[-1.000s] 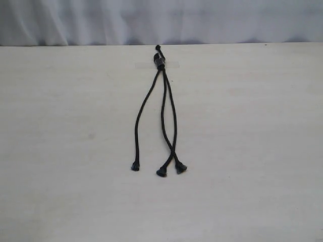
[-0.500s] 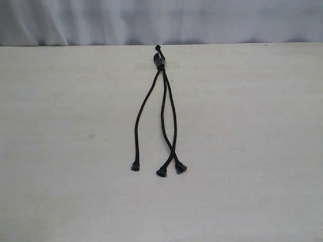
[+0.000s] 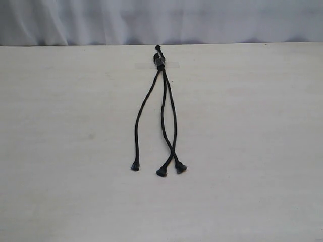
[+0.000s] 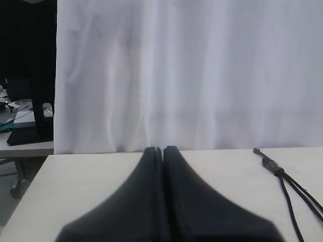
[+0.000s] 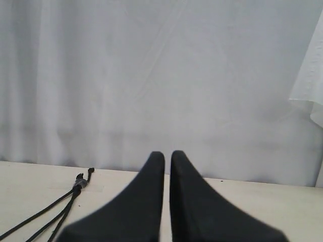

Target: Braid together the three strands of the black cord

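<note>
Cord of thin matte black rope point(image 3: 160, 62) lies on the pale wooden table point(image 3: 252, 151), knotted top under a strip of clear tape point(image 3: 174, 64) near the white curtain point(image 3: 202, 20). Its three flared-tip strands point(image 3: 136, 136) sit unbraided, two crossing near their ends. Black left gripper point(image 4: 162, 151): jaws pressed together, empty. Black right gripper point(image 5: 167, 156): closed too, clear of the cord.

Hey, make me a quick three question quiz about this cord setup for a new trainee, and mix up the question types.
1. True or false: the left end effector grips a strand of the black cord.
2. How many of the three strands cross each other near their tips? A none, B two, C all three.
3. Fill in: the right end effector is ___ (open or shut).
Key: 1 false; 2 B; 3 shut.
</note>
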### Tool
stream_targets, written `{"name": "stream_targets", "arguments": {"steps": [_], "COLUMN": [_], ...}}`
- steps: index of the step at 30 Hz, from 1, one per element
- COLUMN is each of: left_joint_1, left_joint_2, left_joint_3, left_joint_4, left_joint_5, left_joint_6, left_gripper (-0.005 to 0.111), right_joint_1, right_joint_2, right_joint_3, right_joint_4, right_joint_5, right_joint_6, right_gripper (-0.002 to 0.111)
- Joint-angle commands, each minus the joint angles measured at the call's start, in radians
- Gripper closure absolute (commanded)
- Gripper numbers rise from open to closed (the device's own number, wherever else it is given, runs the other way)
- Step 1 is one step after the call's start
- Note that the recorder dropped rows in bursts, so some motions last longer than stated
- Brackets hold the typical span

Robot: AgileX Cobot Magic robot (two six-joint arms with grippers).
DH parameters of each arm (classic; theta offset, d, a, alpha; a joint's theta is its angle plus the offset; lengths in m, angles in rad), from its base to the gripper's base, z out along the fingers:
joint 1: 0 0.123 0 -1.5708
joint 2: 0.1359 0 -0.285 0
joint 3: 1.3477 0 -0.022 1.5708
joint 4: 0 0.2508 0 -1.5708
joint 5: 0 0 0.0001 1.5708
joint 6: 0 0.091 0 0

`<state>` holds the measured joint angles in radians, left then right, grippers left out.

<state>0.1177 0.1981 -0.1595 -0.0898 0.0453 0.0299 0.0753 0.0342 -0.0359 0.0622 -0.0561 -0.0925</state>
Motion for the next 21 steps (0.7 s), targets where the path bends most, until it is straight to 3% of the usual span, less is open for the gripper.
{"name": "stream_targets", "arguments": {"steps": [1, 5, 10, 13, 17, 21], "left_joint_1": [0.004, 0.004, 0.004, 0.004, 0.004, -0.042], "left_joint_2": [0.202, 0.403, 0.543, 0.603, 0.687, 0.786], "left_joint_3": [-0.16, -0.246, -0.25, -0.257, -0.333, -0.427], "left_joint_4": [0.054, 0.046, -0.008, -0.107, -0.106, -0.106], "left_joint_5": [0.047, 0.078, 0.101, 0.11, 0.254, 0.346], "left_joint_6": [0.003, 0.003, -0.02, -0.03, -0.03, -0.004], "left_gripper": [0.107, 0.107, 0.107, 0.107, 0.107, 0.107], "right_joint_1": [-0.003, -0.003, -0.003, -0.003, -0.003, 0.002], "right_joint_2": [0.14, 0.356, 0.633, 0.798, 0.986, 1.178], "right_joint_3": [-0.145, -0.29, -0.4, -0.446, -0.541, -0.653], "right_joint_4": [-0.002, -0.002, 0.07, 0.084, 0.134, 0.36], "right_joint_5": [0.14, 0.342, 0.532, 0.569, 0.588, 0.626], "right_joint_6": [-0.008, 0.004, 0.067, 0.067, 0.065, -0.108], "right_gripper": [0.104, 0.104, 0.104, 0.104, 0.104, 0.104]}}
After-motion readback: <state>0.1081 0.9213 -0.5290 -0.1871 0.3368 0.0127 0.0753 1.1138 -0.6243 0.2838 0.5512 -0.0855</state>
